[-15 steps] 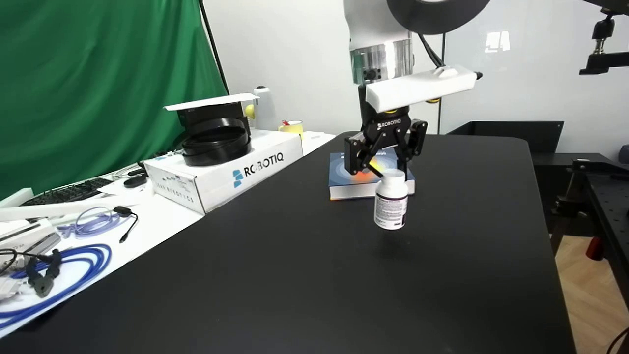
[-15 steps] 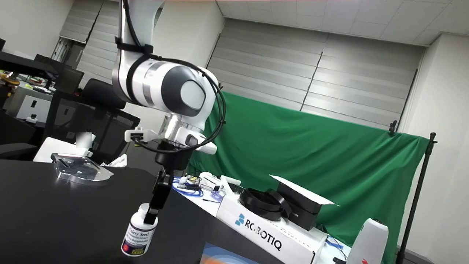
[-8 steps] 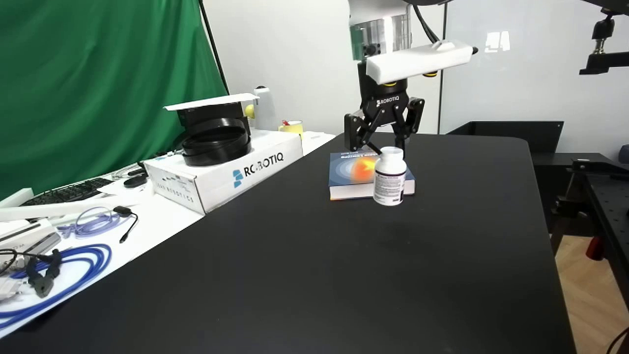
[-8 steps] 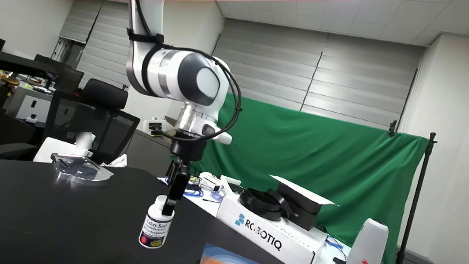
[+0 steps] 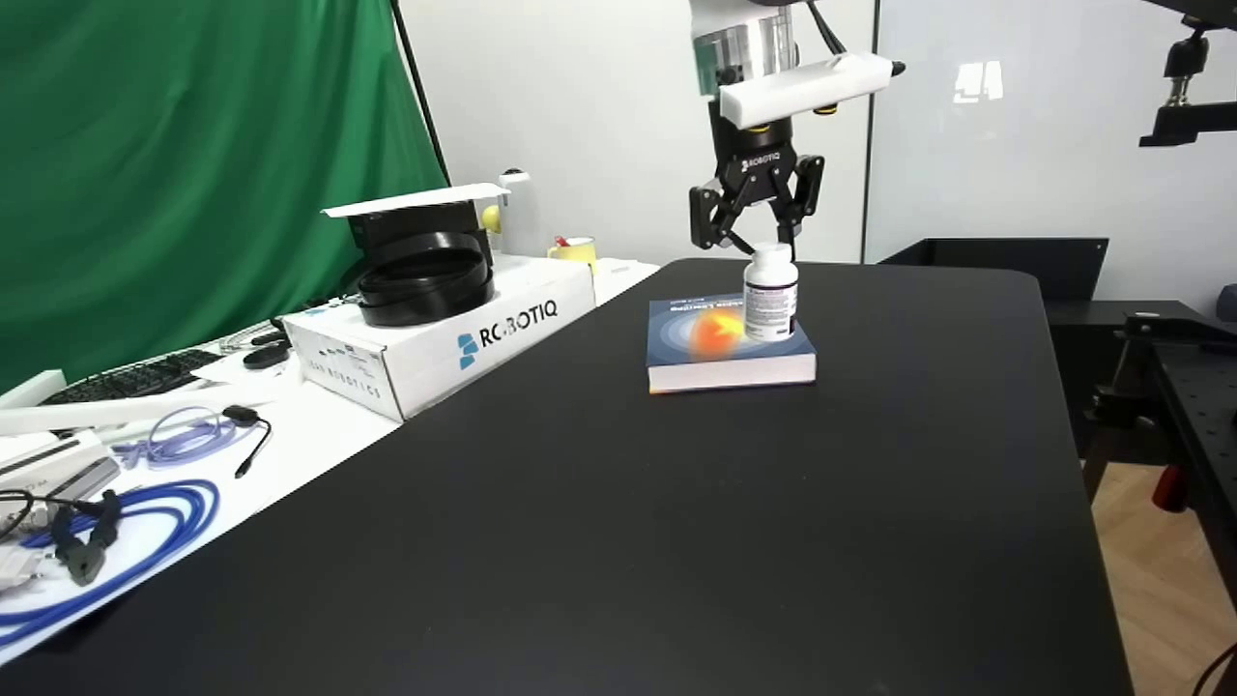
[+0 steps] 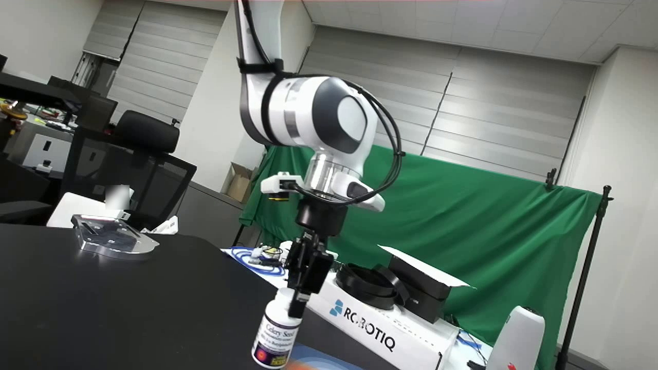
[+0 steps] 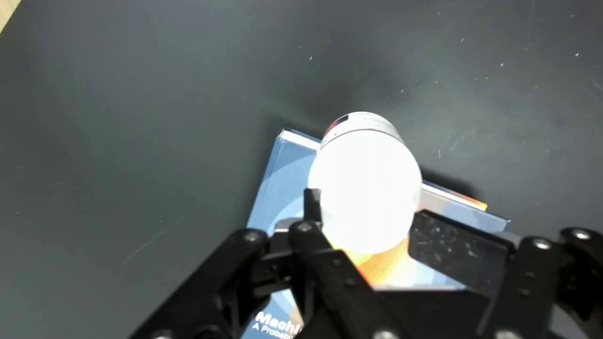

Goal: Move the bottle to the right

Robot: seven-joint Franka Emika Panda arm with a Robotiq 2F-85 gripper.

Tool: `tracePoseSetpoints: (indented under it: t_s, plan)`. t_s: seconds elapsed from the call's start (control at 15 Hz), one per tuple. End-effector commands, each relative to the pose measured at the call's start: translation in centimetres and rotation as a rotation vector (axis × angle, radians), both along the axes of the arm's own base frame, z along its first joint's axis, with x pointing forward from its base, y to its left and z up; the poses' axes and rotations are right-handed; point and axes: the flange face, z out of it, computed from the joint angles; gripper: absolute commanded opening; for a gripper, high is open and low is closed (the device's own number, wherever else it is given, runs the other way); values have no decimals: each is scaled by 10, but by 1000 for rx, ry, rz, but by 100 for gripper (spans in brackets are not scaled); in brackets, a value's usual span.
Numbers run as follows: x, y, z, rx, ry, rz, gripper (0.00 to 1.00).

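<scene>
Bottle [image 6: 277,331] readable in an exterior view

Bottle [image 6: 277,334]: "Celery Seed"; box [image 5: 454,338]: "ROBOTIQ"; book [image 7: 386,268]: "Machi" (partly covered)

In an exterior view: rm bright, approx. even; glare patch [image 5: 978,83] on white wall [image 5: 1044,174]. In an exterior view: pic tilted, bit duller; small smeared spot [image 6: 118,197] nr. chair [image 6: 131,164]. Wrist cam: bottle [image 7: 370,188] top overexp. to flat white; soft shadows beside book [image 7: 285,169]; gripper [image 7: 367,221], nr. lens, sl. blurry.
</scene>
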Motion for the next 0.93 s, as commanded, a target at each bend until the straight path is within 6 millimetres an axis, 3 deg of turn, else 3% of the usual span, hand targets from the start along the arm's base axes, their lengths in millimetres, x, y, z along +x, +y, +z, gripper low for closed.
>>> tracePoseSetpoints:
  t_s: [0.0,0.47,0.87]
  plan:
    - [30,-34,-1,-23,14,3,23]
    - [57,-88,-18,-45,20,-40,23]
    - [65,-108,-38,-59,52,-55,23]
